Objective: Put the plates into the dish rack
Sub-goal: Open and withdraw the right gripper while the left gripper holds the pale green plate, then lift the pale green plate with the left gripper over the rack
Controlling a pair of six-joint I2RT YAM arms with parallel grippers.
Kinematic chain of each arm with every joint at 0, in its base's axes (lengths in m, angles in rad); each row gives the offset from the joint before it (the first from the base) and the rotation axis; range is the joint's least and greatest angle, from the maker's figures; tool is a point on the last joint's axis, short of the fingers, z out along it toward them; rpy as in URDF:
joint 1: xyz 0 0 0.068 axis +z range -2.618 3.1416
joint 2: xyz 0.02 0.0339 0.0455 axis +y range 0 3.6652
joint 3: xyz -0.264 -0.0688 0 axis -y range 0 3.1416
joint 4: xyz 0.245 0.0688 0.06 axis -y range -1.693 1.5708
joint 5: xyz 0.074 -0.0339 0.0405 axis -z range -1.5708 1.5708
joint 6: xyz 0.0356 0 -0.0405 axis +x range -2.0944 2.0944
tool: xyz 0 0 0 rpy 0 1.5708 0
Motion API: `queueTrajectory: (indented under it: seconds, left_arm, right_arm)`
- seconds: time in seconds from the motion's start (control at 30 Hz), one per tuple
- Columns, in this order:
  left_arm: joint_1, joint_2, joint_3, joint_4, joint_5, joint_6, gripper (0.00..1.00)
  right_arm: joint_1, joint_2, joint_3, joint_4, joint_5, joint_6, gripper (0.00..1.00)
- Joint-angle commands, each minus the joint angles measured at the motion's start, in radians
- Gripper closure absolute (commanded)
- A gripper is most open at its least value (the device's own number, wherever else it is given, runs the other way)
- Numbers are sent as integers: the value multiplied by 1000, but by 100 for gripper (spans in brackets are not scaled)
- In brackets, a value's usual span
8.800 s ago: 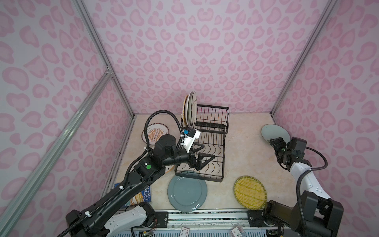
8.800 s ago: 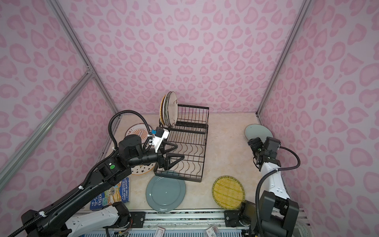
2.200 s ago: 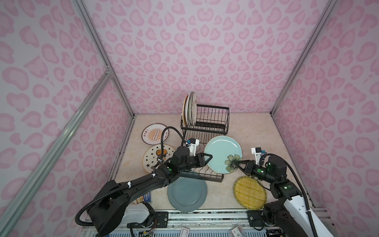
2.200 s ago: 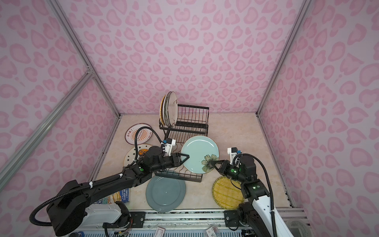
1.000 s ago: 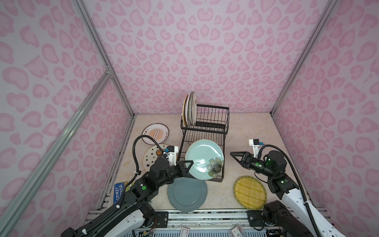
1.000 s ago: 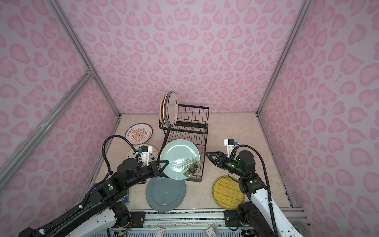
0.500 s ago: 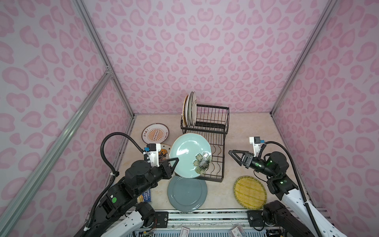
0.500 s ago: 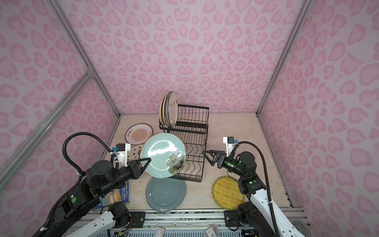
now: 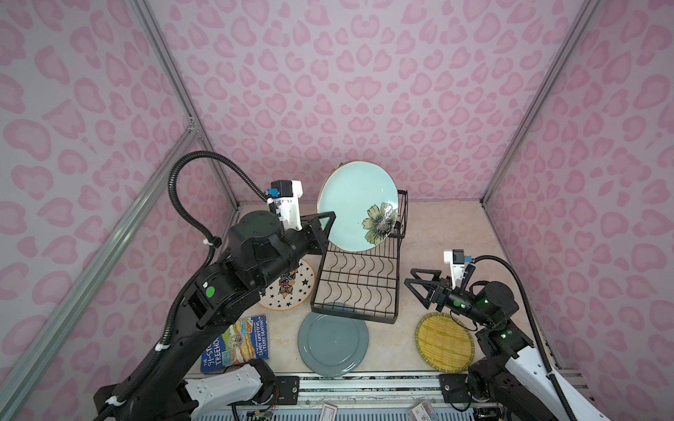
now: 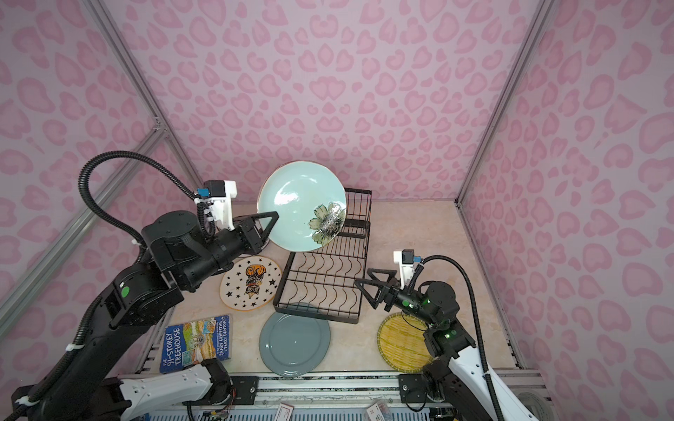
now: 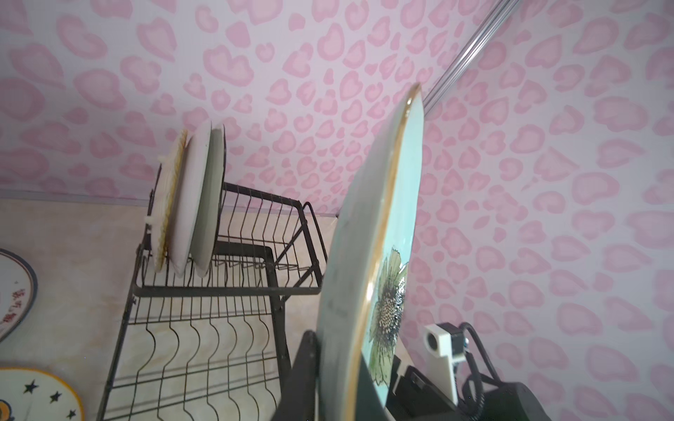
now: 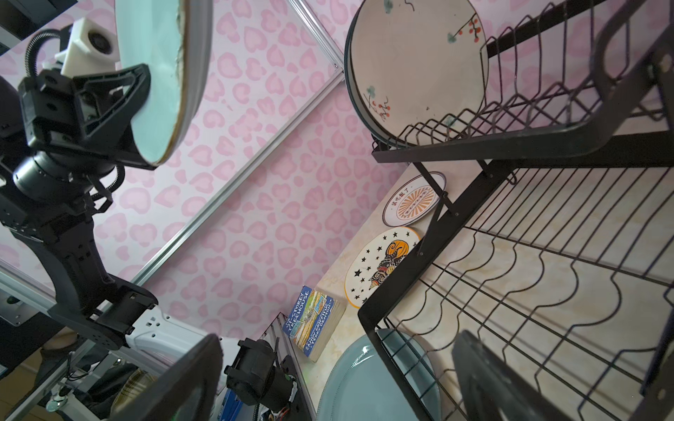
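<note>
Pale blue flowered plate (image 9: pixel 355 207) hangs tilted on edge at frame centre in both top views, over the far end of the dish rack (image 9: pixel 352 315), its rim clamped by the left fingers (image 9: pixel 325 215). Right fingers (image 9: pixel 419 293) stand wide apart and empty, just right of the rack, over the tabletop (image 9: pixel 437 233).

left arm raised, left gripper (image 9: pixel 330 218) jaws clamped on plate (image 9: pixel 355 204) rim; right gripper (image 9: pixel 408 276) low, jaws wide apart.
</note>
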Motion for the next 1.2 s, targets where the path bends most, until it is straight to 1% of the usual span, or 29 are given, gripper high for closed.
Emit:
queueTrajectory:
  seconds: [0.0,0.1,0.23,0.37,0.53,0.67,0.83,1.03,1.1,1.17]
  left_arm:
    - [-17,73,71,112,-241,104,96]
    - [-45,162,126,137,-369,192,96]
    - [-84,279,207,179,-493,321,96]
    - [-107,403,299,214,-625,462,96]
    - [-109,531,374,241,-739,569,96]
    - [-106,596,387,275,-776,620,96]
    - [-83,655,393,279,-780,640,96]
    - [-58,679,375,289,-777,657,96]
    - [-47,681,366,279,-758,644,96]
    - [-42,686,353,285,-768,642,96]
  right_arm:
    - [3,-57,-19,-80,58,-31,2]
    - [2,-115,-31,-123,88,-11,2]
    - [8,-172,-44,-136,128,43,2]
    - [10,-224,-36,-230,175,52,2]
    - [11,-306,-28,-375,246,52,2]
    - [10,-359,-25,-452,276,68,2]
    - [11,-404,1,-533,304,74,2]
    - [10,-415,22,-591,313,73,2]
    - [9,-417,22,-598,315,75,2]
    - [9,-417,21,-600,320,76,2]
